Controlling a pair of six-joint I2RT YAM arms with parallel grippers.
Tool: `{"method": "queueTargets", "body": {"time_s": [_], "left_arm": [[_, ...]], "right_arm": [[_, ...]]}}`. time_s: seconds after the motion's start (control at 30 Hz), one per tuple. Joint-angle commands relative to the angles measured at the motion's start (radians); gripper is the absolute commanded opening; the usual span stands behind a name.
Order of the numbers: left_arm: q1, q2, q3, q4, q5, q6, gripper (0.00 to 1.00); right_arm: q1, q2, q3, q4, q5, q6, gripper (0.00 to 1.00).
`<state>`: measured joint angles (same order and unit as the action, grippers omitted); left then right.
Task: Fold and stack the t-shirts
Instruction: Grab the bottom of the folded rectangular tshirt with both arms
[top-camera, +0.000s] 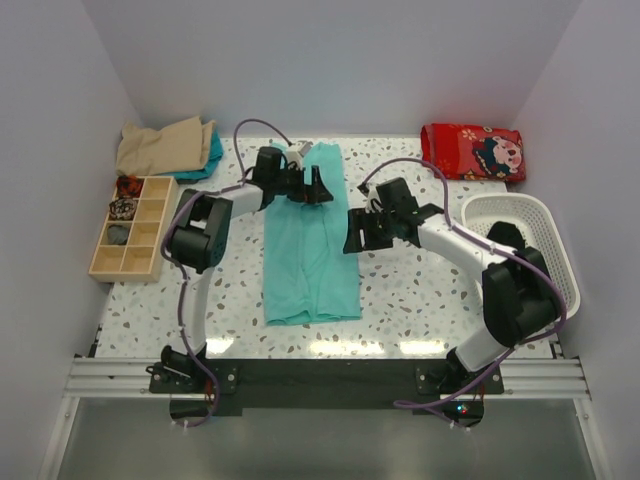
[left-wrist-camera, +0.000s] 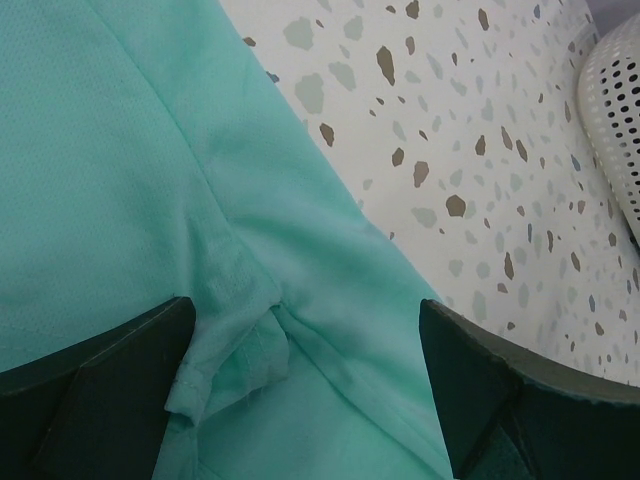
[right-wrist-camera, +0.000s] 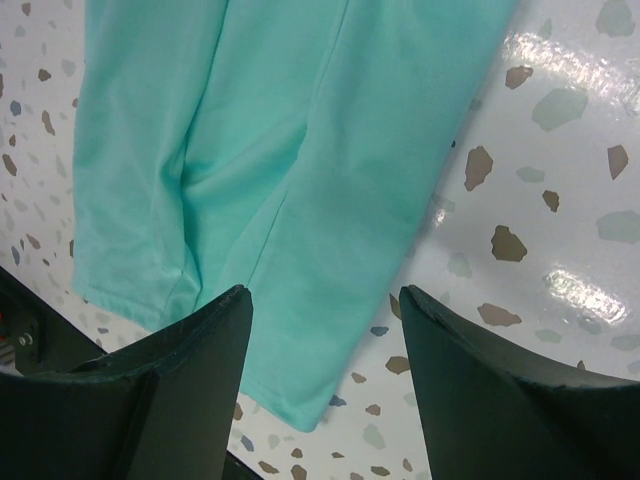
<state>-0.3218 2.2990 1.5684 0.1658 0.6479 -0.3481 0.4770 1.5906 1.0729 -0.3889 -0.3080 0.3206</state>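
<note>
The teal-green t-shirt (top-camera: 308, 245) lies as a long narrow folded strip down the middle of the table. My left gripper (top-camera: 306, 184) is open and empty above its far end, with a bunched sleeve seam (left-wrist-camera: 250, 330) between the fingers. My right gripper (top-camera: 362, 232) is open and empty just right of the strip's right edge; its view shows the shirt's lower corner (right-wrist-camera: 300, 400) between the fingers. A folded tan shirt (top-camera: 160, 146) lies on another teal one (top-camera: 213, 152) at the back left.
A wooden compartment box (top-camera: 130, 227) with small items stands at the left. A white basket (top-camera: 530, 245) stands at the right, also in the left wrist view (left-wrist-camera: 615, 110). A red patterned cloth (top-camera: 472, 151) lies at the back right.
</note>
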Motion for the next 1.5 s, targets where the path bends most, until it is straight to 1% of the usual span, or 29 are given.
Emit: {"method": "queueTargets", "body": {"time_s": [0.0, 0.07, 0.17, 0.23, 0.33, 0.37, 0.4, 0.43, 0.47, 0.5, 0.53, 0.57, 0.6, 0.63, 0.67, 0.7, 0.73, 0.77, 0.8, 0.87, 0.9, 0.97, 1.0, 1.1, 1.23, 1.33, 1.43, 1.47], "left_arm": [[-0.008, -0.096, -0.12, 0.024, -0.019, 0.0, 1.0], [-0.008, -0.118, -0.166, 0.053, -0.034, -0.014, 1.0], [-0.01, -0.163, -0.183, 0.057, -0.054, -0.02, 1.0], [-0.013, -0.235, -0.203, 0.061, -0.077, -0.017, 1.0], [-0.029, -0.375, -0.267, 0.055, -0.164, 0.01, 1.0], [-0.046, -0.413, -0.309, 0.048, -0.241, 0.018, 1.0], [-0.055, -0.488, -0.327, 0.014, -0.285, 0.02, 1.0], [-0.063, -0.525, -0.35, 0.002, -0.319, 0.015, 1.0], [-0.077, -0.564, -0.414, -0.009, -0.373, 0.006, 1.0], [-0.083, -0.643, -0.456, -0.023, -0.398, -0.006, 1.0], [-0.091, -0.686, -0.503, -0.028, -0.416, -0.032, 1.0], [-0.108, -0.728, -0.604, -0.032, -0.465, -0.049, 1.0], [-0.117, -0.813, -0.658, -0.051, -0.485, -0.066, 1.0], [-0.137, -0.855, -0.713, -0.057, -0.507, -0.106, 1.0], [-0.149, -0.9, -0.822, -0.063, -0.516, -0.126, 1.0], [-0.166, -0.988, -0.876, -0.074, -0.533, -0.147, 1.0], [-0.202, -1.034, -0.93, -0.081, -0.569, -0.191, 1.0], [-0.221, -1.081, -1.023, -0.087, -0.579, -0.215, 1.0], [-0.235, -1.174, -1.066, -0.098, -0.582, -0.236, 1.0], [-0.256, -1.26, -1.178, -0.101, -0.559, -0.294, 1.0], [-0.26, -1.338, -1.206, -0.115, -0.548, -0.307, 1.0], [-0.269, -1.412, -1.277, -0.124, -0.525, -0.334, 1.0], [-0.27, -1.478, -1.294, -0.143, -0.522, -0.341, 1.0], [-0.275, -1.565, -1.358, -0.143, -0.498, -0.351, 1.0], [-0.278, -1.578, -1.404, -0.111, -0.446, -0.362, 1.0], [-0.286, -1.563, -1.413, -0.098, -0.426, -0.385, 1.0], [-0.296, -1.552, -1.41, -0.167, -0.451, -0.4, 1.0], [-0.299, -1.56, -1.413, -0.222, -0.461, -0.41, 1.0]], "right_arm": [[0.003, 0.006, -0.014, 0.016, -0.005, -0.008, 0.65], [0.005, 0.006, -0.021, 0.019, -0.006, -0.005, 0.65], [0.003, -0.01, -0.03, 0.015, -0.014, -0.002, 0.65], [0.003, -0.029, -0.044, 0.005, -0.011, 0.003, 0.65], [0.003, -0.084, -0.093, -0.004, 0.019, 0.008, 0.66], [0.005, -0.098, -0.117, -0.01, 0.029, 0.009, 0.66], [0.003, -0.119, -0.128, -0.014, 0.036, 0.012, 0.66], [0.003, -0.13, -0.14, -0.024, 0.041, 0.015, 0.66], [0.003, -0.139, -0.165, -0.027, 0.058, 0.02, 0.66], [0.003, -0.159, -0.18, -0.028, 0.061, 0.031, 0.66], [0.003, -0.17, -0.195, -0.031, 0.064, 0.038, 0.66], [0.005, -0.182, -0.224, -0.031, 0.064, 0.046, 0.66], [0.003, -0.208, -0.241, -0.024, 0.058, 0.061, 0.65], [0.003, -0.227, -0.26, -0.021, 0.05, 0.069, 0.66], [0.003, -0.244, -0.295, -0.019, 0.04, 0.075, 0.66], [0.003, -0.262, -0.312, -0.016, 0.035, 0.089, 0.66], [0.003, -0.311, -0.33, -0.01, 0.03, 0.095, 0.66], [0.003, -0.332, -0.365, -0.007, 0.026, 0.101, 0.66], [0.005, -0.36, -0.381, 0.001, 0.009, 0.107, 0.66], [0.005, -0.429, -0.425, 0.016, -0.012, 0.115, 0.65], [0.006, -0.446, -0.438, 0.03, -0.025, 0.124, 0.66], [0.009, -0.483, -0.473, 0.048, -0.031, 0.139, 0.65], [0.009, -0.489, -0.482, 0.068, -0.036, 0.147, 0.66], [0.015, -0.503, -0.513, 0.099, -0.04, 0.167, 0.65], [0.022, -0.521, -0.525, 0.119, -0.036, 0.182, 0.65], [0.026, -0.5, -0.518, 0.111, -0.042, 0.189, 0.65], [0.04, -0.475, -0.524, 0.075, -0.026, 0.202, 0.64], [0.048, -0.474, -0.528, 0.07, -0.026, 0.209, 0.64]]}}
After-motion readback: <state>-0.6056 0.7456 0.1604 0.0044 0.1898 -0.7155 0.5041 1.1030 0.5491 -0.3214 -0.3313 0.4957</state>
